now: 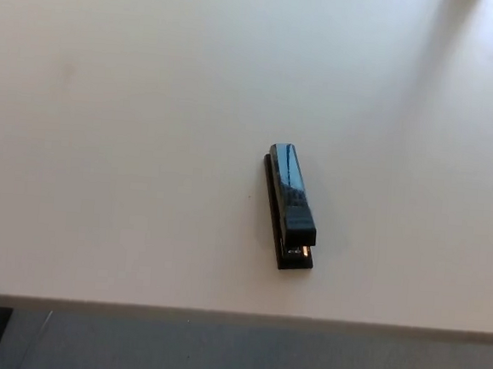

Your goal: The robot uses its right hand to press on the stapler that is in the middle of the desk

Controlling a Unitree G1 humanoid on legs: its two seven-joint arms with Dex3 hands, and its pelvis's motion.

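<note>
Neither hand shows; a glossy black, long, narrow stapler (289,206) lies on the smooth white desk (130,141).

- The stapler (290,207) is glossy black, with a pale bluish-white sheen running along its top.
- A small silvery, metallic glint shows at the stapler's near end, though it is too small to make out clearly.
- The desk (130,141) is plain off-white to cream, with no pattern; it looks brighter towards the far right corner.
- The floor (233,354) below the desk's near edge is a muted blue-grey, faintly speckled.
</note>
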